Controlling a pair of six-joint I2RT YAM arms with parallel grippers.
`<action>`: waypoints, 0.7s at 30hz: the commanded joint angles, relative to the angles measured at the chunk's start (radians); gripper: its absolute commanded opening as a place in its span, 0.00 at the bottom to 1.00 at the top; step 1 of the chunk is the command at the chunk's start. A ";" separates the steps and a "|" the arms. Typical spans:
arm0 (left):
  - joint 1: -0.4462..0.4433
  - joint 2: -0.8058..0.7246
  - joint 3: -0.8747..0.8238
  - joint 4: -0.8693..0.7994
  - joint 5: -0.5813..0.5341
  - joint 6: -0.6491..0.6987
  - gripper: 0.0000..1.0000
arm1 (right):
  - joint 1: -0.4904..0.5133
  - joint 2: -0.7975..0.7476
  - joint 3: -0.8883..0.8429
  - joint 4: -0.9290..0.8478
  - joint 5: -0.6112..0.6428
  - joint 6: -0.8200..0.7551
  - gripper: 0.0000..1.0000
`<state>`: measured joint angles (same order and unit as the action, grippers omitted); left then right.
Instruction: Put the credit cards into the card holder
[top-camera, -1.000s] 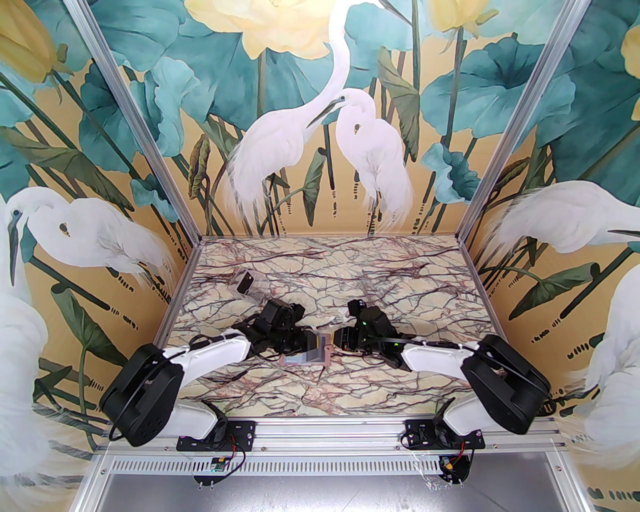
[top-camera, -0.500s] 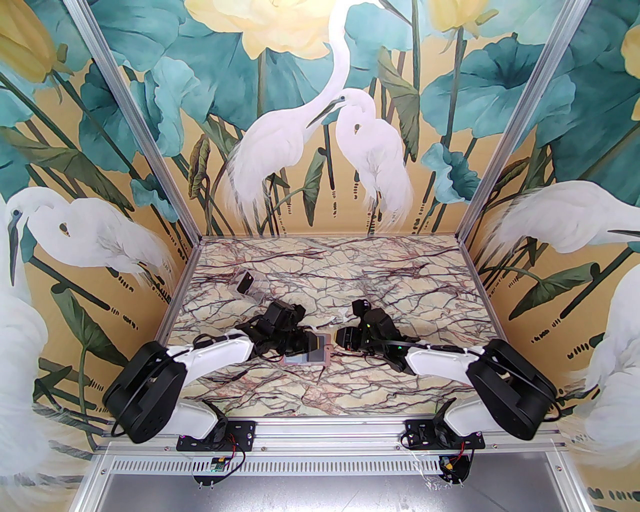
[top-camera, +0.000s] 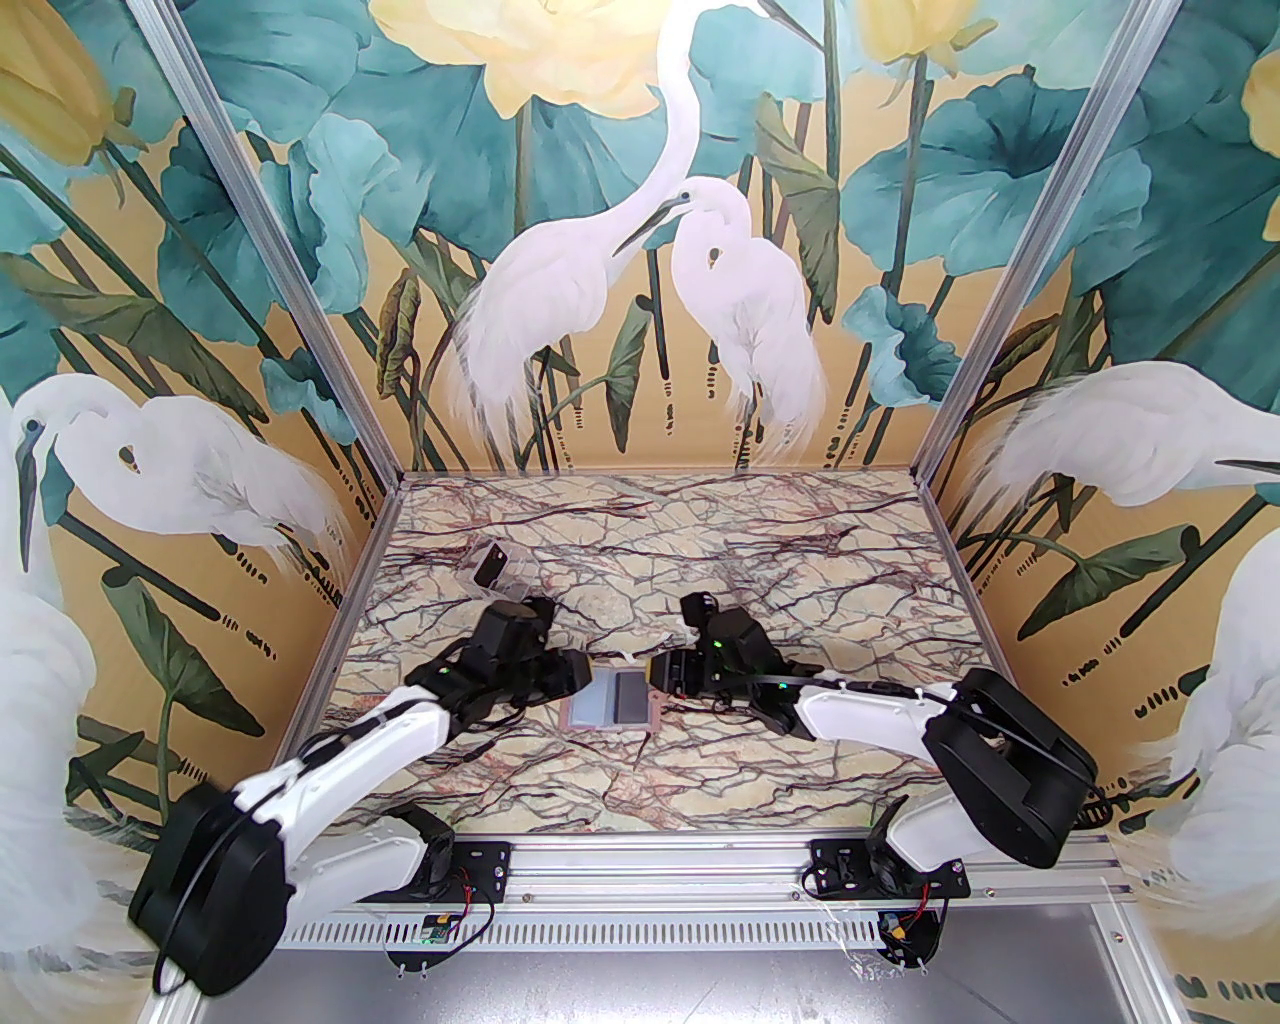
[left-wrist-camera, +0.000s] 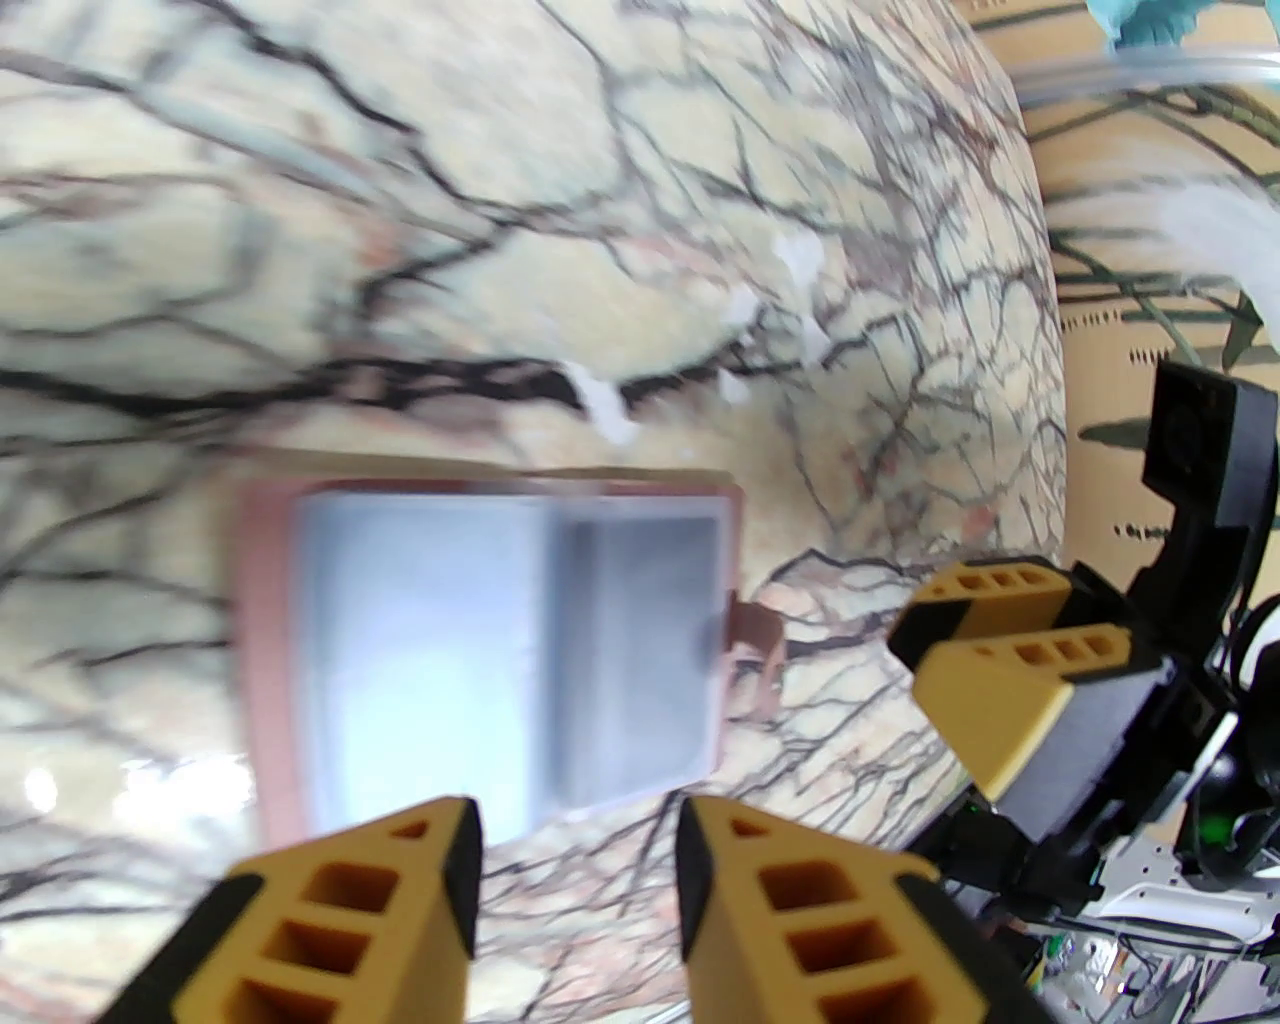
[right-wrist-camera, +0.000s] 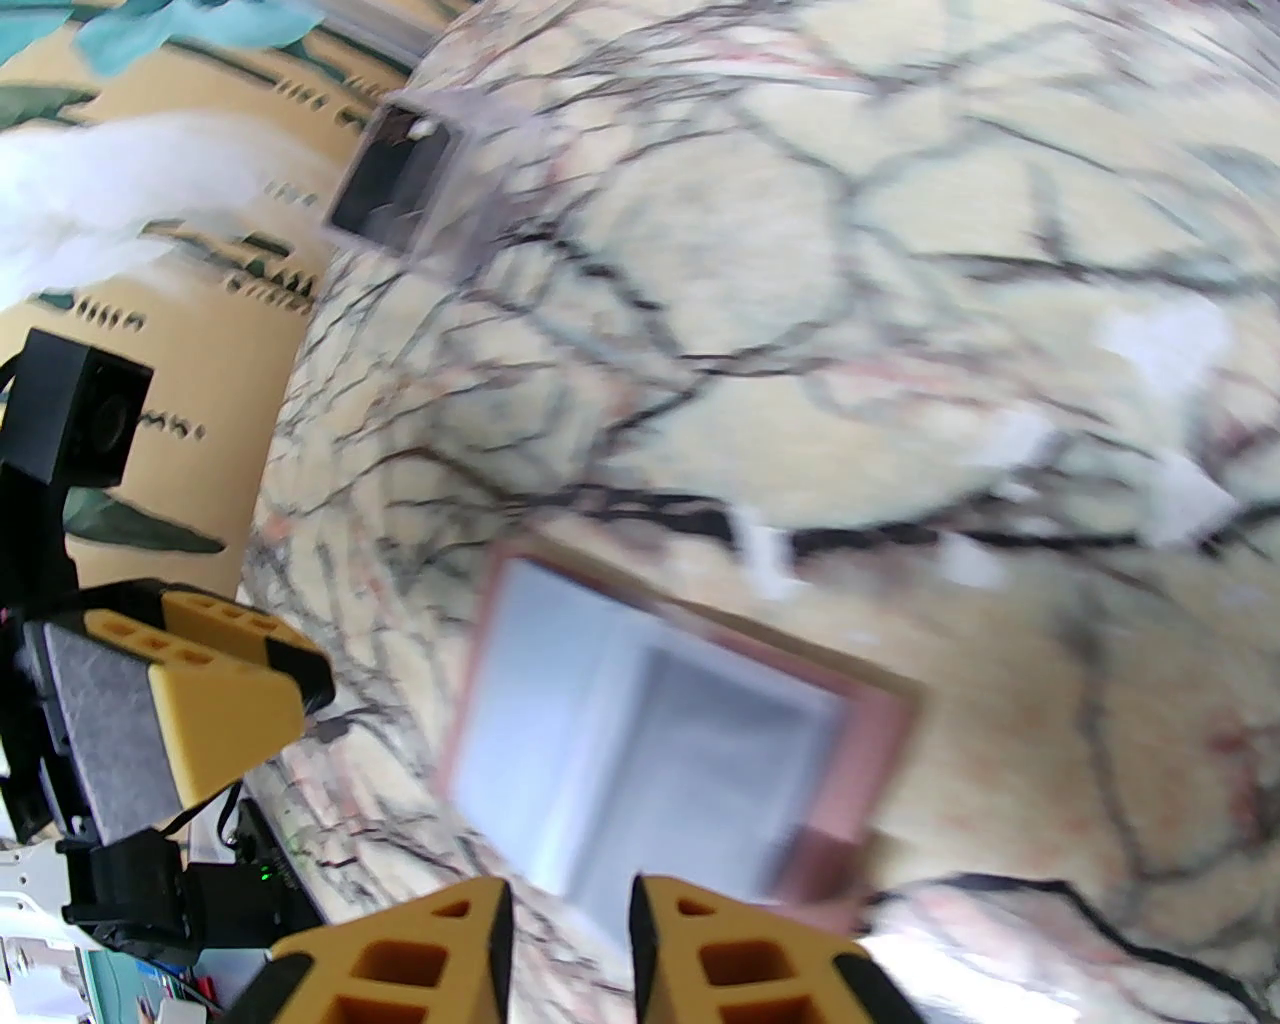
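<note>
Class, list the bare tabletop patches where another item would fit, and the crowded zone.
Free: the far right stretch of table, between the right arm and back wall; the near strip between card holder and front rail. Crowded: the middle, where left pincer and right pincer flank the holder; the clear box occupies far left.

The left fingers have pulled back leftward off the card holder, leaving it uncovered.

No legible text, label or number anywhere — all blurred.
</note>
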<state>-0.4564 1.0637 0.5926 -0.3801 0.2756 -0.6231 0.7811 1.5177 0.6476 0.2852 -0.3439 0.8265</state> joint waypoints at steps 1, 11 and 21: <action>0.037 -0.070 0.003 -0.112 -0.056 0.040 0.44 | 0.018 0.049 0.069 -0.056 -0.016 -0.037 0.29; 0.117 -0.135 0.100 -0.239 -0.146 0.069 0.52 | 0.047 0.213 0.191 -0.096 -0.044 -0.076 0.29; 0.138 0.056 0.401 -0.327 -0.302 0.196 0.69 | 0.049 0.240 0.170 -0.069 -0.044 -0.080 0.29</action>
<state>-0.3325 1.0637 0.9184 -0.6628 0.0582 -0.4957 0.8238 1.7653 0.8318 0.1978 -0.3889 0.7620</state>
